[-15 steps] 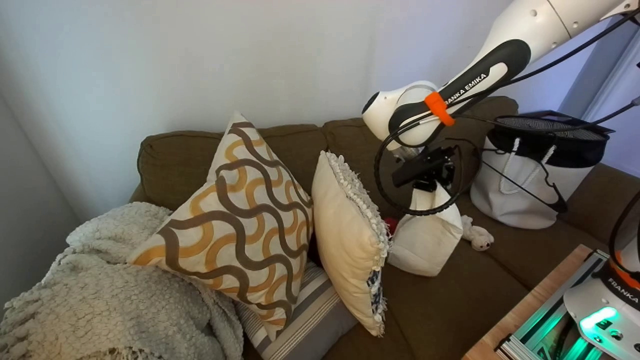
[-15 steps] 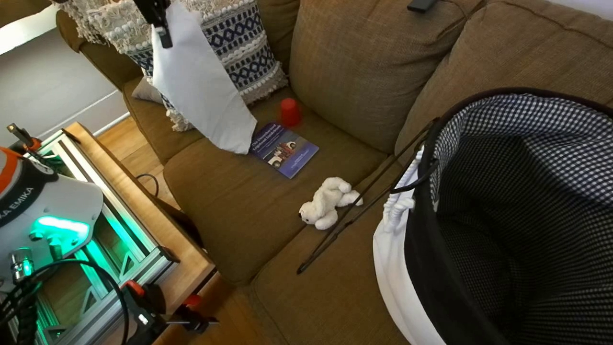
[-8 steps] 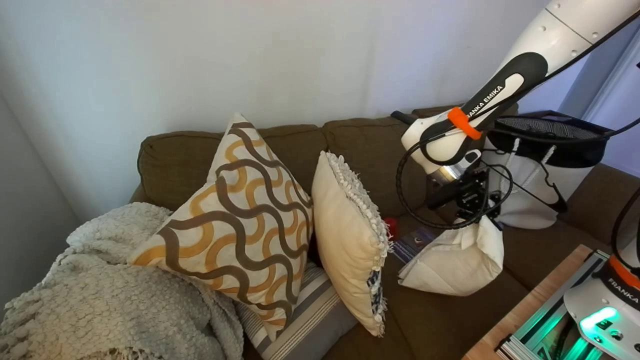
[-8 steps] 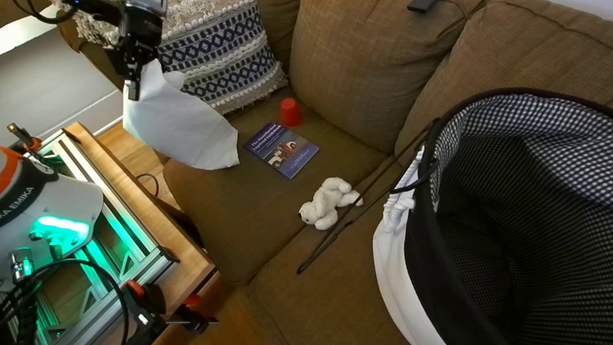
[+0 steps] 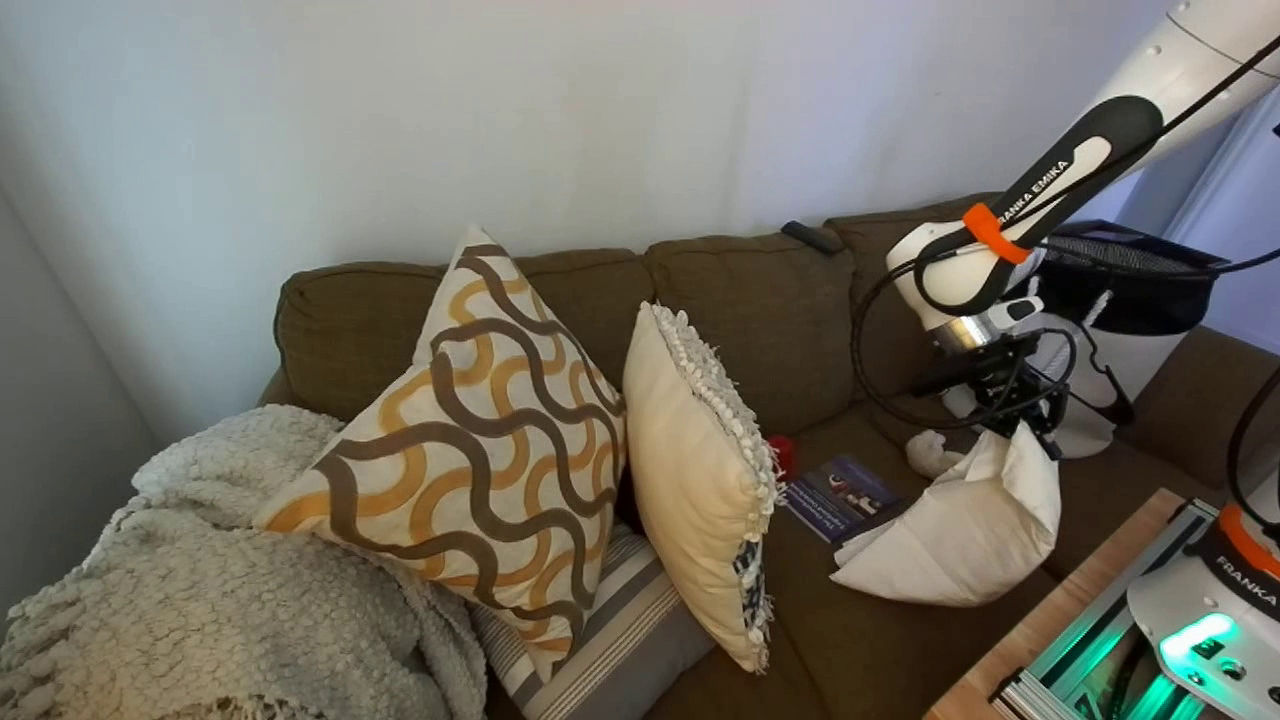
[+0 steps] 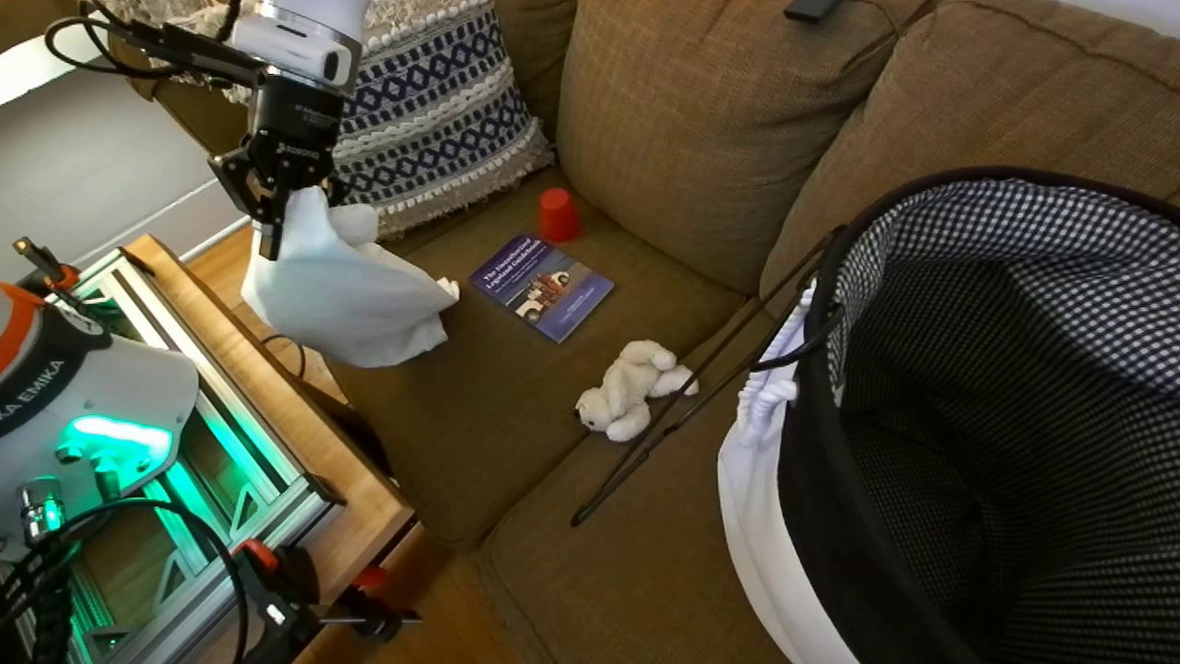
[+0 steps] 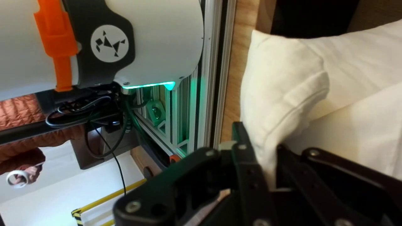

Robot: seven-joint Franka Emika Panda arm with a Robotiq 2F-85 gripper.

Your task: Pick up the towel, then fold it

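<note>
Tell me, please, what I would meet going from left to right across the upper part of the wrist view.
The orange strap → round logo → metal rail → wooden board → white towel.

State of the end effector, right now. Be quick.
End effector: closed, holding a bunched part of the white towel; the rest droops below.
</note>
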